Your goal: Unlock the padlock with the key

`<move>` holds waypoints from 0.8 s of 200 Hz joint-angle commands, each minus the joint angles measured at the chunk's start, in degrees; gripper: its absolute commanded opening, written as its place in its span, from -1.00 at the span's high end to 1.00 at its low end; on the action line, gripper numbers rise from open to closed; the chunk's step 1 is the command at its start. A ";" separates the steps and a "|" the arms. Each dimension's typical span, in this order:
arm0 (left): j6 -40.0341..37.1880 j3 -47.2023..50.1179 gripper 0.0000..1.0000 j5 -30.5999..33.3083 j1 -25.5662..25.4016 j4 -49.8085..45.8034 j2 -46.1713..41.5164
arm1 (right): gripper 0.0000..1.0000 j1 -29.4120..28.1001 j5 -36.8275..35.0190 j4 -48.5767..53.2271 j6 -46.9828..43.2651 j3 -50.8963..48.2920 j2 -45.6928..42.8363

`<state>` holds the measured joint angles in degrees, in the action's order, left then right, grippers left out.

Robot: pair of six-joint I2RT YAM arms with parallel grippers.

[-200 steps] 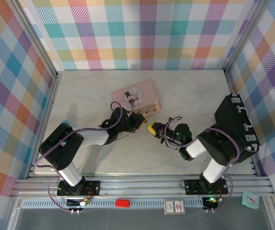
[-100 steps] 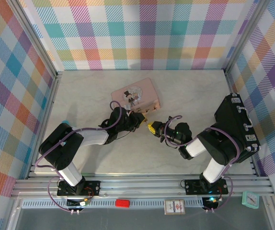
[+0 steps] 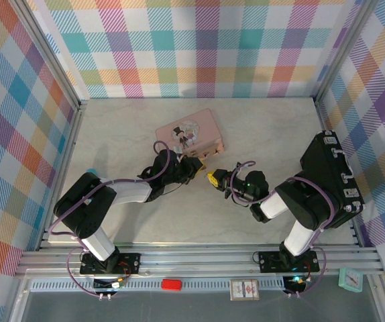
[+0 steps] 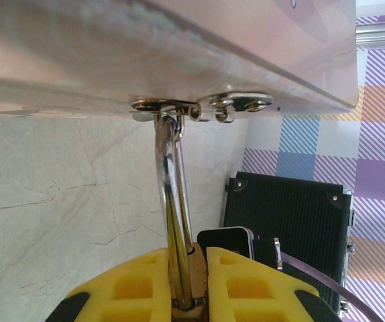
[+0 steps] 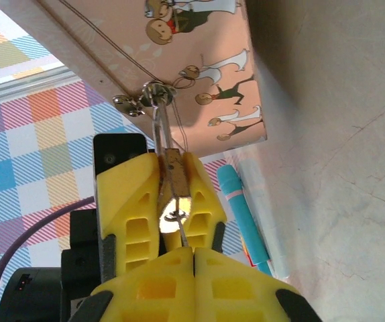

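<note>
Padlock [image 5: 174, 176] sits clamped between the yellow pads of the left claw [image 5: 174, 194]. Its brass body is squeezed from both sides. Its thin silver shackle runs through the metal clasp [image 5: 145, 94] on the front edge of the pink tin [image 5: 199, 60]. The left wrist view gives the same grip from behind: the left claw [image 4: 189, 261] is closed on the padlock [image 4: 172, 201], and the shackle is hooked into the clasp [image 4: 199, 106] under the tin's rim.

The right claw [image 5: 192, 258] is pressed fully shut, pinching the key [image 5: 182, 233]. The key is a thin grey sliver reaching from the right fingertips to the bright keyhole end of the padlock. Whether it sits inside the keyhole I cannot tell.

Room around the lock is tight. The left pads cover both flanks, leaving only the keyhole end bare, and the tin's wall stands just beyond the shackle. A teal stick [image 5: 239, 201] with a pink band lies on the counter [image 5: 340, 168], at its left edge, well away from the left claw and the tin.

From above, the left claw [image 3: 194, 166] and right claw [image 3: 212, 179] meet tip to tip at the tin's [image 3: 189, 131] near right corner. A black case [image 3: 330, 174] stands well apart at the counter's right edge. On the near rail lie a red block [image 3: 171, 284], a card [image 3: 244, 289] and a teal clock [image 3: 350, 280].
</note>
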<state>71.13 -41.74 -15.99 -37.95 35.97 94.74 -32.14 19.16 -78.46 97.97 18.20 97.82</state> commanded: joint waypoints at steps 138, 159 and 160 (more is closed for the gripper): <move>0.76 -1.09 1.00 -3.17 -0.45 9.41 -3.60 | 1.00 0.41 0.35 -2.14 0.74 1.55 1.68; 0.76 -1.08 1.00 -3.20 -0.45 9.45 -3.66 | 1.00 0.41 0.35 -2.14 0.71 1.58 1.55; 0.76 -1.12 1.00 -3.18 -0.45 9.42 -3.63 | 1.00 0.41 0.35 -2.14 0.68 1.58 1.52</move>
<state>71.16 -41.69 -16.01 -37.95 36.01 94.74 -32.14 19.20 -78.46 98.24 18.98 98.61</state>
